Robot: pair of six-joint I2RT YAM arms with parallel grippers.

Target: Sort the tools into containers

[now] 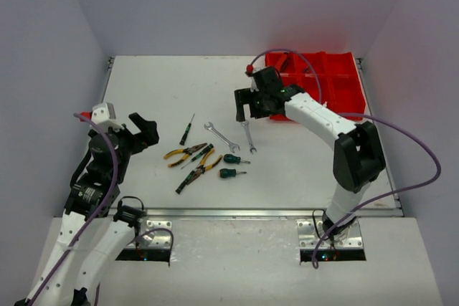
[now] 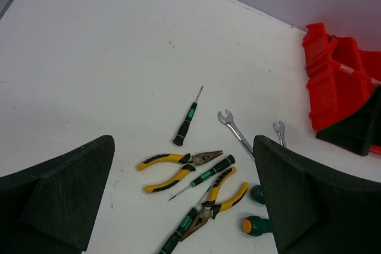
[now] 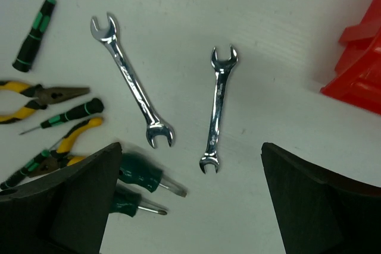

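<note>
Poised to pick, holding nothing yet

From above: finds the right gripper [image 1: 246,105] just left of the red containers [image 1: 337,85], jaws spread and empty, aimed down toward two silver wrenches [image 1: 248,136]. Reads as a line-up for a pick, judging by the task. Puts the left gripper [image 1: 144,131] far left of the containers, likewise spread and empty, probably held back to stay out of its partner's way. Shows every visible tool outside the containers: wrenches nearest them, then stubby green screwdrivers [image 1: 229,158], yellow-handled pliers [image 1: 185,154] and thin screwdrivers farther away.

Left wrist: looks between wide-set fingers [image 2: 59,200] toward the containers at upper right. Catches pliers and screwdrivers crowded together, some touching, which likely calls for lifting one at a time.

Right wrist: frames both wrenches lying flat, side by side and apart, between parted fingers [image 3: 321,200], with a corner of the containers at the right edge. Suggests the wrench nearer the containers as the easier first grab, given the bare surface around it. Cannot tell whether anything already lies inside the compartments
</note>
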